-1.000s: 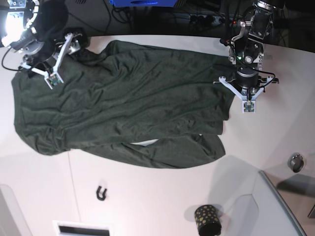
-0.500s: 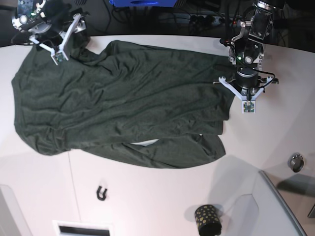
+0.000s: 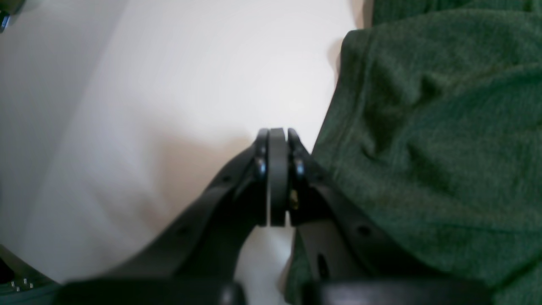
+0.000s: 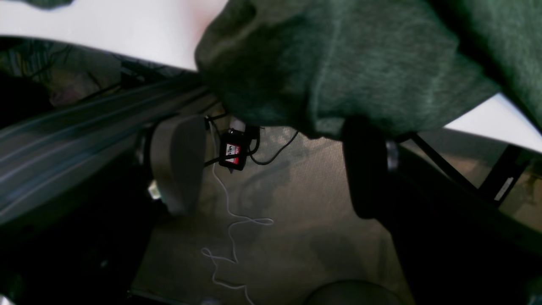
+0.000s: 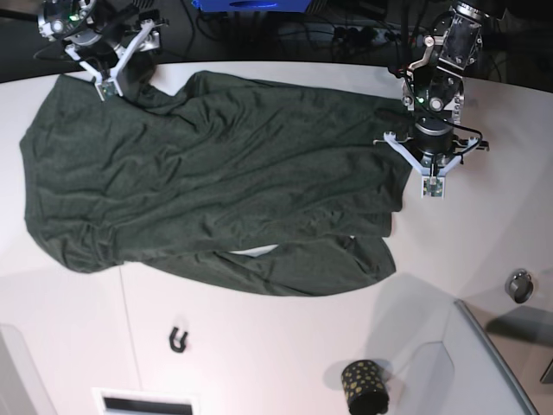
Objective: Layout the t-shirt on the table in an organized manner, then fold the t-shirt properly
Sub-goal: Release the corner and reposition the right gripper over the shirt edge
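T-shirt [image 5: 216, 181]: spread wrinkled on counter [image 5: 285, 354].
Left gripper [image 3: 277, 140]: closed, empty, beside shirt edge.
Right gripper [image 4: 271, 165]: jaws wide, holding nothing.

Base looks straight down; both wrist views hug the t-shirt [image 5: 216, 173].

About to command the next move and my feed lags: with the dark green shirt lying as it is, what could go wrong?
1. A corner of the dark green jersey t-shirt hangs over the white table's far edge by the open right end effector; it could slide off.
2. The hem lies doubled under near the front; folding now would likely trap creases.
3. The shut left end effector sits beside the cloth, holding nothing; a pull would miss.
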